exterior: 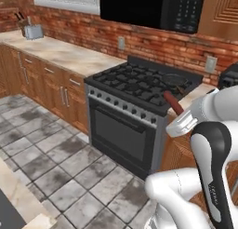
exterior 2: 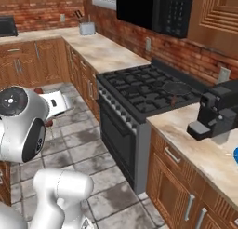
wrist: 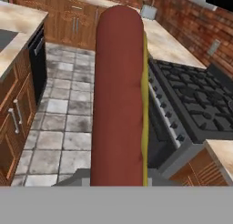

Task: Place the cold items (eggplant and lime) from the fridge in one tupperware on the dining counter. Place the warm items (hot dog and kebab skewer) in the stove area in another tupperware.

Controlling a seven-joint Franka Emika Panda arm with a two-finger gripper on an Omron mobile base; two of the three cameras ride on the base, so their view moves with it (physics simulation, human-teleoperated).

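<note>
1. The hot dog is clamped between the fingers, which are closed narrowly on it; in the hand view it rises long and upright up the middle, with a yellow stripe down its right side. In the left base view its red end juts up from the white hand, over the front right corner of the stove.
2. The front edge of the stove, with its row of knobs, lies just beside the hot dog; open tiled floor spreads to the left of the oven door.
3. The stove top is black with dark grates. A marbled bench runs along the brick wall to its left, and another bench continues on its right over wooden drawers.
4. A black microwave hangs above the stove.
5. A dark appliance stands on the right bench near the stove's edge; a grey holder sits far along the left bench.
</note>
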